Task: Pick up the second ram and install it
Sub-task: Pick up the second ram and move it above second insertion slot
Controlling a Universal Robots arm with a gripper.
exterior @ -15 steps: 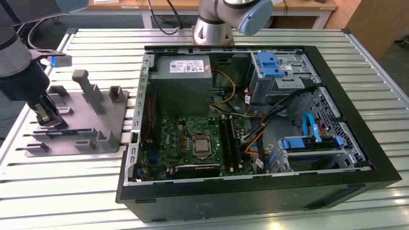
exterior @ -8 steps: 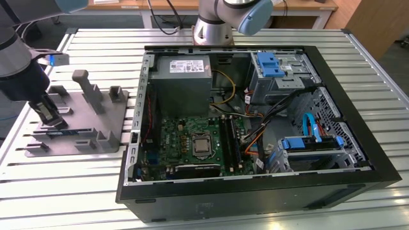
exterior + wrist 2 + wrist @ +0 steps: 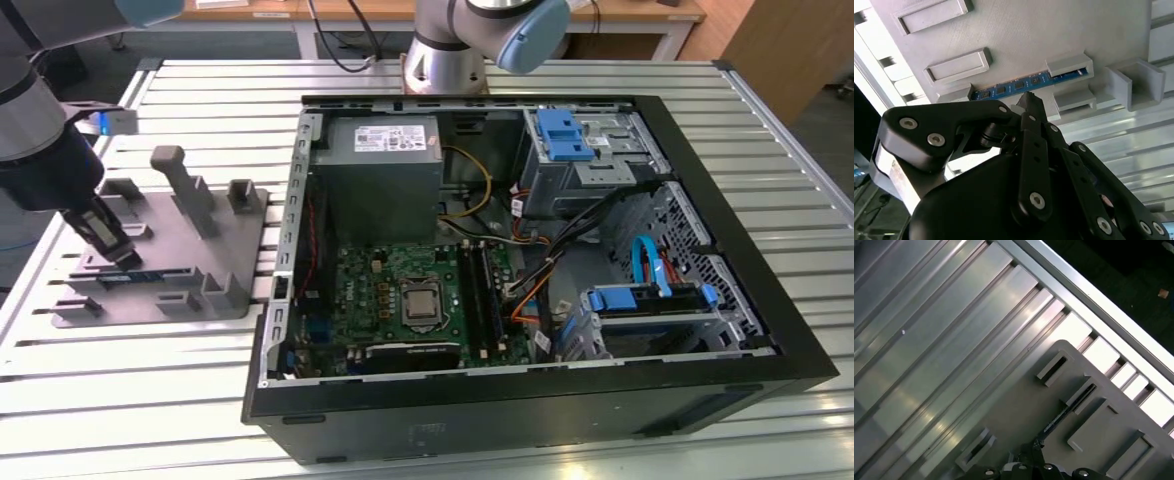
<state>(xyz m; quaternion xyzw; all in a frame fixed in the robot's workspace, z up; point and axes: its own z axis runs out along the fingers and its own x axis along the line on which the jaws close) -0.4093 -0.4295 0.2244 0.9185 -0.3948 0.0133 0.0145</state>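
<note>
While poised close over second ram (image 3: 1004, 89) in grey fixture (image 3: 1019, 30) slot: centre tool (image 3: 1029, 100) along strip, clamp flat faces, lift straight; gripper now clenched on nothing.

I can read no text anywhere from my station. The power supply (image 3: 380, 170) inside the computer case (image 3: 534, 400) carries a pale label (image 3: 395, 137) with dark print, but I cannot make out a word of it. The second ram (image 3: 1004, 89), sitting in the grey fixture (image 3: 1054, 30), shows dark chips whose markings I cannot tell.
</note>
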